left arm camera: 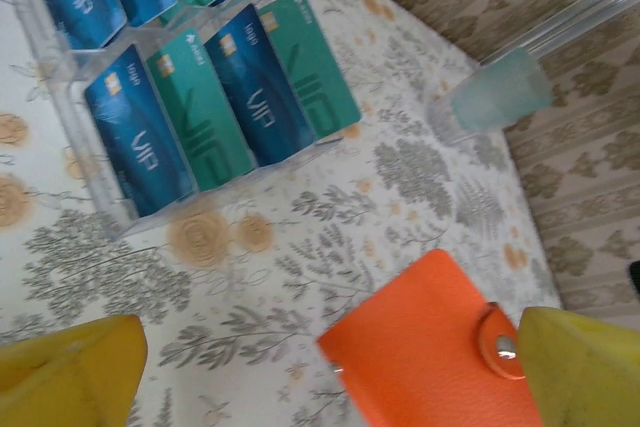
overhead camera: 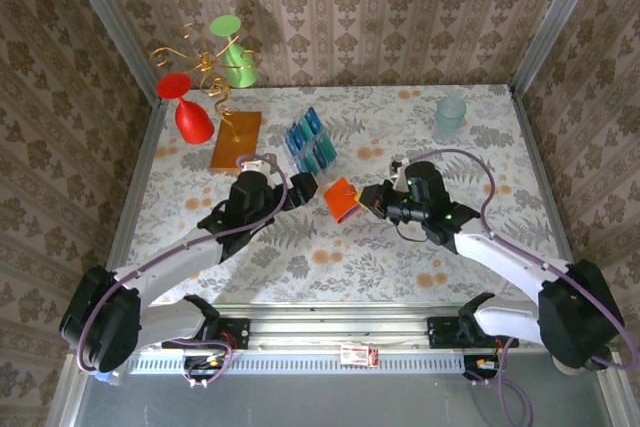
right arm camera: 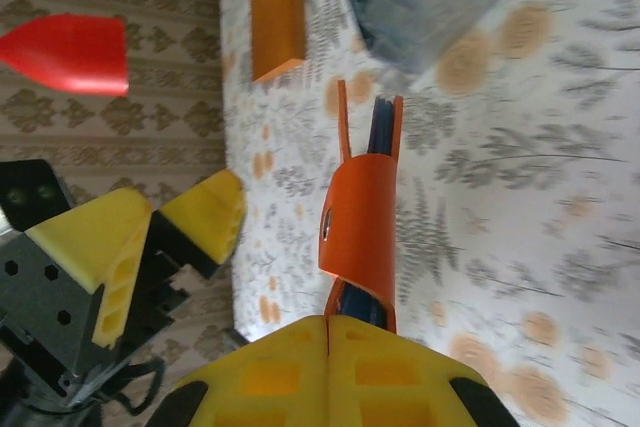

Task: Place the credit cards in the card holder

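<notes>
Floral tabletop (overhead camera: 480, 237): right gripper (overhead camera: 370, 198) clamps card holder (overhead camera: 342, 199), likely light and floppy, at one edge; left gripper (overhead camera: 305, 190) spread wide, empty, alongside.

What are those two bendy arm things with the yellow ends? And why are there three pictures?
They are two robot arms bolted to the table's edge. One picture looks down from above. The other two come from small cameras on each arm's wrist, so you see its yellow fingers up close. The right claw is pinched shut on a small orange wallet. The left claw is wide open beside it. On the flowery table stand blue and teal cards in a clear rack, with an orange-brown slab and a pale cup.
</notes>
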Controlling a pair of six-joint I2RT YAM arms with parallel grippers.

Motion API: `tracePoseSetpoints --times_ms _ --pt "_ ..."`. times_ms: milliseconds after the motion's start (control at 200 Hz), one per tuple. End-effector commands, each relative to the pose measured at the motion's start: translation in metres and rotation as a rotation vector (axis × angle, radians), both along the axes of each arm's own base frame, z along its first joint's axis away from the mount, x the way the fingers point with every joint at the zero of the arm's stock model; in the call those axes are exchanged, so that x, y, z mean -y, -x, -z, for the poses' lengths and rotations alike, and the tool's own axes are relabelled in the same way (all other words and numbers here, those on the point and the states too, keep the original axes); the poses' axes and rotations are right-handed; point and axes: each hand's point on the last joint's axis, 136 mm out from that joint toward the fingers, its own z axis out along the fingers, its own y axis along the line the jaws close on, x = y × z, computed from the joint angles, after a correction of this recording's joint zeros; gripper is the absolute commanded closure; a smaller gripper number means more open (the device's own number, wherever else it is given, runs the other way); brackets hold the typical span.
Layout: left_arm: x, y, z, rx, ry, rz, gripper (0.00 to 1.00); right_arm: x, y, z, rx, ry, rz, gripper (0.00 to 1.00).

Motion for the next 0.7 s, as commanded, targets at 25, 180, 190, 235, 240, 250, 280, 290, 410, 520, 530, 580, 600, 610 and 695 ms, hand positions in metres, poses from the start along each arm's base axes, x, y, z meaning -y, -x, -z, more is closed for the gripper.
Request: tracePoseSetpoints --times_ms 25,180,190,235,240,250,280,290,410,520,530,580,600,610,695 --pt "0.008 -0.002 -0.008 -0.021 0.118 0.009 0.04 -0.031 -0.014 -0.041 0.077 -0.121 -0.019 1.0" --pt "0.006 -0.004 -0.006 -0.038 0.188 -0.028 0.04 -0.05 -0.018 -0.051 0.09 -0.155 -0.025 1.0" --pt "0.006 -0.005 -0.006 -0.039 0.192 -0.032 0.04 -0.05 -0.018 -0.052 0.092 -0.156 -0.023 1.0" --pt "0.004 -0.005 -0.005 -0.045 0.211 -0.05 0.04 -0.052 -0.019 -0.053 0.093 -0.161 -0.015 1.0" --pt "0.003 -0.005 -0.005 -0.045 0.214 -0.053 0.04 -0.053 -0.02 -0.053 0.095 -0.162 -0.014 1.0" --pt "0.002 -0.006 -0.005 -0.046 0.218 -0.057 0.04 -0.053 -0.02 -0.054 0.096 -0.164 -0.012 1.0" --pt "0.001 -0.006 -0.005 -0.046 0.232 -0.068 0.04 -0.053 -0.021 -0.054 0.097 -0.167 -0.005 1.0" --pt "0.001 -0.006 -0.004 -0.046 0.236 -0.069 0.04 -0.053 -0.021 -0.055 0.098 -0.169 -0.003 1.0" --pt "-0.006 -0.007 -0.003 -0.046 0.275 -0.111 0.04 -0.052 -0.024 -0.056 0.1 -0.183 0.024 1.0" --pt "-0.009 -0.009 -0.005 -0.036 0.325 -0.141 0.05 -0.052 -0.024 -0.056 0.088 -0.207 0.043 1.0" --pt "-0.009 -0.009 -0.005 -0.036 0.329 -0.144 0.05 -0.051 -0.024 -0.055 0.085 -0.209 0.045 1.0" --pt "-0.009 -0.011 -0.007 -0.033 0.352 -0.152 0.06 -0.051 -0.025 -0.056 0.08 -0.226 0.051 1.0" --pt "-0.009 -0.012 -0.007 -0.031 0.356 -0.153 0.06 -0.051 -0.024 -0.056 0.077 -0.231 0.052 1.0" --pt "-0.009 -0.012 -0.008 -0.031 0.361 -0.153 0.06 -0.052 -0.024 -0.055 0.076 -0.234 0.052 1.0" --pt "-0.005 -0.015 -0.009 -0.031 0.388 -0.149 0.07 -0.052 -0.024 -0.054 0.066 -0.246 0.057 1.0"
